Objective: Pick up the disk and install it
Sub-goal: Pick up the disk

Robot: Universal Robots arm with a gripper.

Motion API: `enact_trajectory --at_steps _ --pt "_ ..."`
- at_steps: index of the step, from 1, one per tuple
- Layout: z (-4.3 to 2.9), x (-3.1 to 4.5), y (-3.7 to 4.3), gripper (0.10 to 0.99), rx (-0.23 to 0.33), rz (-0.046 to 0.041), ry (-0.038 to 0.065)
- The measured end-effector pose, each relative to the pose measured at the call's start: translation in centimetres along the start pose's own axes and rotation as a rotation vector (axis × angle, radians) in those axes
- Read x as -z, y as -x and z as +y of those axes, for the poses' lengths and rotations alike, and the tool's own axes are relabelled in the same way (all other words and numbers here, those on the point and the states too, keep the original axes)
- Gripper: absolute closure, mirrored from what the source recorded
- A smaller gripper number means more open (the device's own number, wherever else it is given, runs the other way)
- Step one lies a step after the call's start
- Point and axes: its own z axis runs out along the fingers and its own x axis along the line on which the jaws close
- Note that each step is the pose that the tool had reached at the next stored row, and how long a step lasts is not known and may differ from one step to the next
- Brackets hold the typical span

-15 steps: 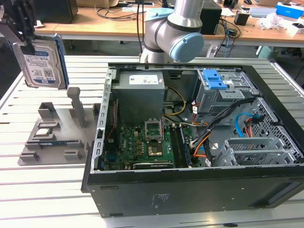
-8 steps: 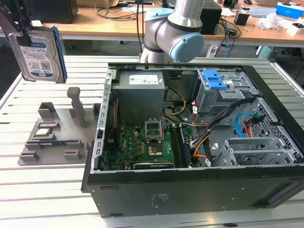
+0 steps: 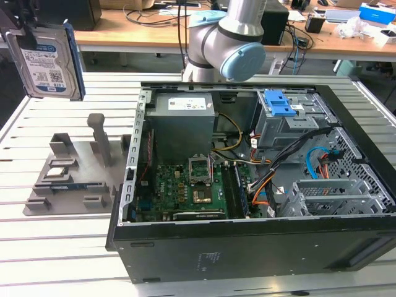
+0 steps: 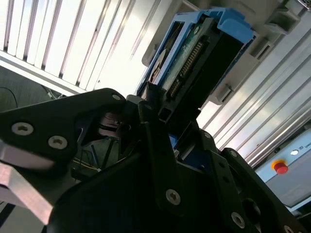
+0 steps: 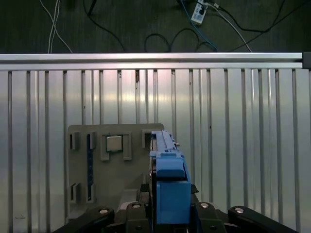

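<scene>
While held clear above the tray [image 3: 68,179], disk [image 3: 46,59]: upright, gripper [image 5: 169,211] clamped on it, seemingly by its two flat faces, a finger covering the label's top end; case [image 3: 247,247] lies open beside.

No words or numbers can be read with certainty. The disk [image 3: 48,57] carries a white-and-blue label [image 3: 42,69] with small dark print and barcodes, too fine to make out. A white sticker [image 3: 190,104] is on the grey power supply [image 3: 180,130], and faint pale print [image 3: 210,258] marks the black computer case [image 3: 260,247]; both are illegible.
</scene>
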Motion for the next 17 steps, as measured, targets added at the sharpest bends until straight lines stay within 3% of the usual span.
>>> enact_trajectory --at_steps 17 --pt "0.11 3.44 0.11 0.718 0.0 0.0 0.0"
